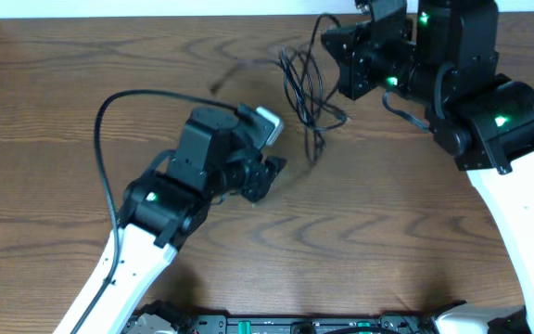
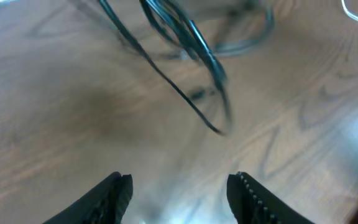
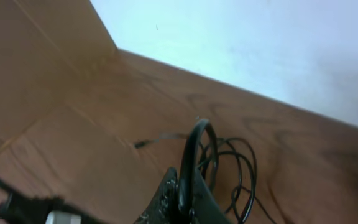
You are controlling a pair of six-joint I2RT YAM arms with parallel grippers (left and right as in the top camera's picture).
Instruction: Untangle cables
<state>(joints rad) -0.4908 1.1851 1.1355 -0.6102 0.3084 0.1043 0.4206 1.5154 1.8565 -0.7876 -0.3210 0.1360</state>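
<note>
At the far side of the table (image 1: 369, 232): I see the cables (image 1: 304, 93) as a loose tangle of thin black loops hanging in the air from my right gripper, between my two arms.
Stray strand: one thin cord runs left out of the tangle and slightly toward the front of the table; it is blurred in the overhead view, and I cannot make out its end.
Right gripper (image 1: 335, 44): it sits just to the right of the tangle, close to the back edge, pointing left.
Right grip: on the right wrist camera the fingers (image 3: 169, 202) are pressed together at the bottom of the view, and a black loop of cable (image 3: 194, 149) rises out from between them, so I read it as clamped on the cables.
Behind the right grip: more loops hang above the wood, with a pale wall (image 3: 260, 43) beyond the table edge.
Left gripper (image 1: 269, 174): it hovers just below and left of the tangle, apart from it.
Left grip: on the left wrist camera its fingers (image 2: 120, 193) are spread wide with bare wood between them, holding nothing.
Left wrist view of the cables (image 2: 185, 37): blurred dark loops ahead of the fingertips, near the top of the view.
</note>
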